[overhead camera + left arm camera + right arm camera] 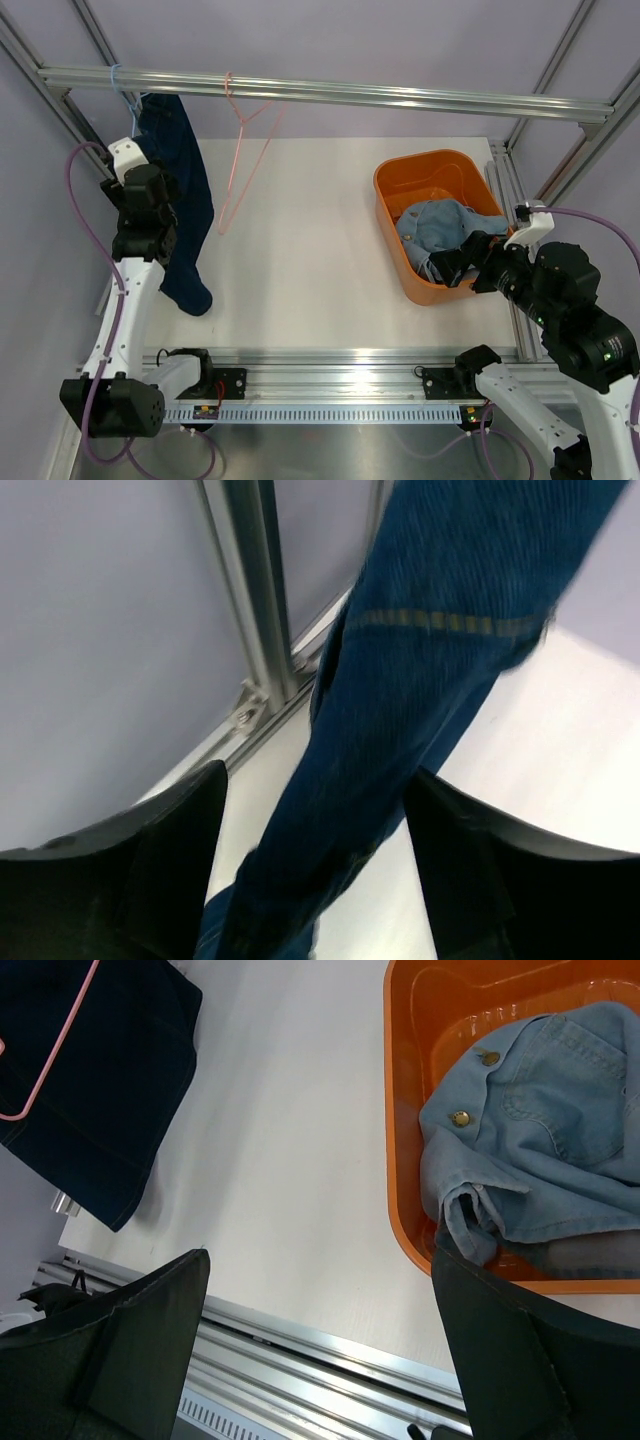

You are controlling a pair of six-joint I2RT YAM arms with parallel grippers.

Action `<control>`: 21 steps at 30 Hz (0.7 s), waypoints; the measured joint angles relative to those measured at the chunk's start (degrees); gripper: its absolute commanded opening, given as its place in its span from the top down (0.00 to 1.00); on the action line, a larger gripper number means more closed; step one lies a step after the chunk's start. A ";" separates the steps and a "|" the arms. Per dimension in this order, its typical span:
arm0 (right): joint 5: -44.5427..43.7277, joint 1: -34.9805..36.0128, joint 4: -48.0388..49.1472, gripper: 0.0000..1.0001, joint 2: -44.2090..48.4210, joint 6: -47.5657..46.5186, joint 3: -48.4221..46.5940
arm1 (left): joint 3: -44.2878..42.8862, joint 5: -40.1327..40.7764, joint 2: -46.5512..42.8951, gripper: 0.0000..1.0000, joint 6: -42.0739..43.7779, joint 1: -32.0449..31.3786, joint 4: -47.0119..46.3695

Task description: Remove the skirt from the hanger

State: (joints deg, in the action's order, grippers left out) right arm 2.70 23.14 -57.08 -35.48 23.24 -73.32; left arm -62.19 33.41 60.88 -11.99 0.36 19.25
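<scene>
Jaws of the left gripper (315, 776) stand wide, the dark denim skirt (190, 200) hanging unpinched between them, apparently from a blue hanger (124, 85). Right gripper (320, 1256) is open, empty, beside the orange basin (392, 1140). Step: grasp. Next: draw the fabric downward.

Skirt (185, 190) hangs from the rail (400, 95) at upper left, with a hanger (239, 150) just right of it. At right, a tub (390, 225) holds a shirt (440, 225).
</scene>
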 measured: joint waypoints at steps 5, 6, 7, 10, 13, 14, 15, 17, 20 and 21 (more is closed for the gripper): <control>0.02 0.00 -1.25 0.00 -0.31 -1.03 -0.68 | 0.02 -4.76 2.95 1.00 0.63 2.86 -5.22; 0.00 0.00 -1.53 0.01 -0.31 -1.20 -0.90 | 0.35 -6.29 3.10 1.00 0.42 2.93 -6.58; 0.00 0.00 -1.68 0.00 -0.31 -1.29 -1.07 | 0.96 -7.19 2.97 1.00 0.07 2.97 -7.78; -0.02 0.00 -1.88 0.00 -0.24 -1.53 -1.44 | 2.14 -8.70 2.03 1.00 -1.05 4.00 -9.53; 0.00 0.00 -2.60 0.01 -0.24 -1.55 -1.46 | 2.38 -9.84 -0.09 1.00 -2.47 4.22 -9.38; 0.00 0.00 -2.75 0.01 -0.24 -1.55 -1.46 | 2.69 -10.40 -1.55 1.00 -3.06 4.20 -8.98; 0.00 0.00 -2.78 0.01 -0.24 -1.55 -1.46 | 2.71 -10.56 -3.08 1.00 -3.80 4.22 -8.07; -0.02 0.00 -2.80 0.01 -0.24 -1.57 -1.46 | 2.69 -10.73 -6.05 1.00 -5.03 4.28 -7.17; -0.07 0.00 -2.86 0.01 -0.24 -1.60 -1.68 | 2.19 -11.56 -10.95 1.00 -6.69 4.35 -4.72; -0.07 0.00 -2.91 0.01 -0.24 -1.62 -1.88 | 1.73 -12.04 -12.33 1.00 -7.15 4.35 -3.93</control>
State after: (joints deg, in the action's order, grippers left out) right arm 2.63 23.14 -59.99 -35.73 21.63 -75.20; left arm -60.47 21.37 48.56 -19.14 4.71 15.31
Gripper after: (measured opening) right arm 0.993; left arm 0.056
